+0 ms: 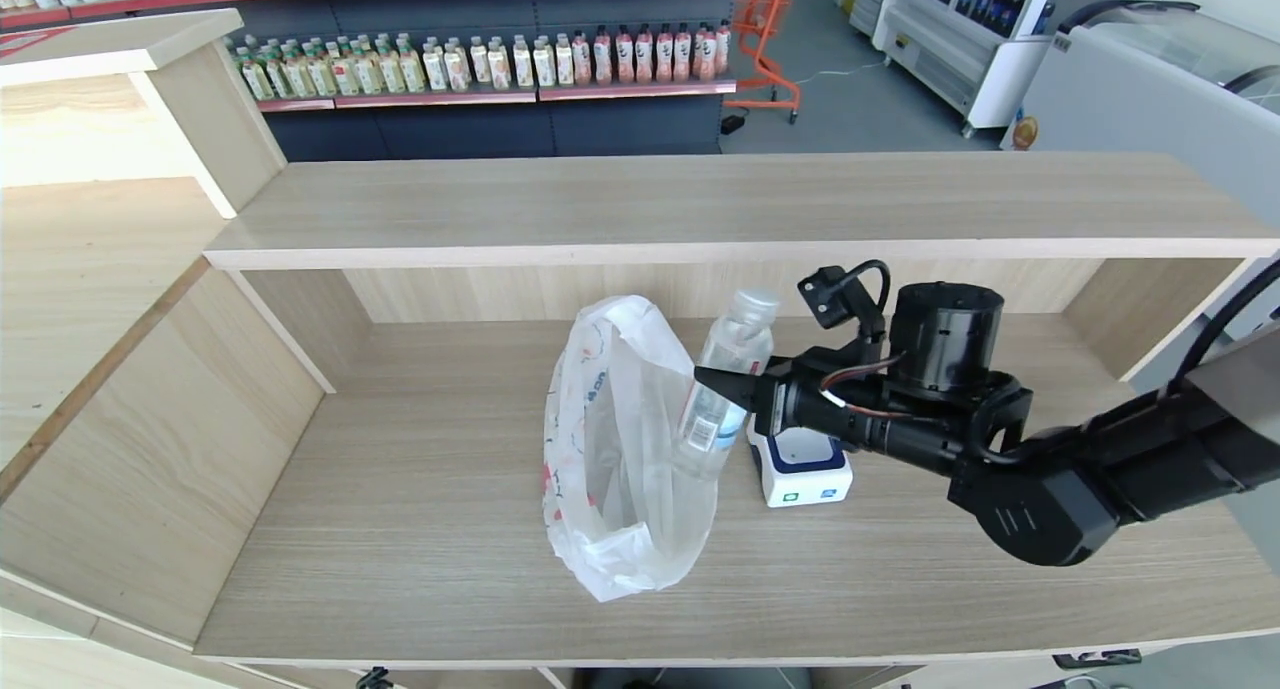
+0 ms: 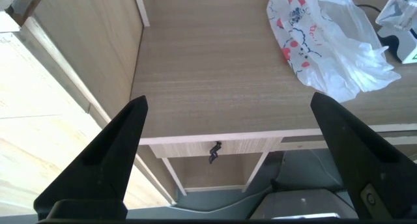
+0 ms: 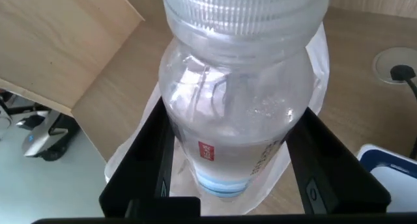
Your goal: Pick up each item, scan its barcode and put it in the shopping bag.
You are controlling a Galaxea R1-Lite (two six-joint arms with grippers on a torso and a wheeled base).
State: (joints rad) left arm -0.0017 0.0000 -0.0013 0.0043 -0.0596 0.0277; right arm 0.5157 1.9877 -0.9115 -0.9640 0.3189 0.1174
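Note:
My right gripper (image 1: 722,381) is shut on a clear water bottle (image 1: 728,374), which it holds upright just right of the shopping bag's mouth. The right wrist view has the bottle (image 3: 238,100) between both black fingers (image 3: 146,165), with the bag below it. The white plastic shopping bag (image 1: 615,449) stands open at the counter's middle; the left wrist view catches it (image 2: 326,45) farther off. A white and blue barcode scanner (image 1: 800,469) sits right of the bag. My left gripper (image 2: 228,159) hangs open over the counter's front edge, holding nothing.
The wooden counter (image 1: 400,529) has a raised back shelf (image 1: 740,204) and a side wall (image 1: 170,449) on the left. A cable hole (image 3: 395,66) is in the counter near the scanner. Store shelves with drink bottles (image 1: 480,61) stand behind.

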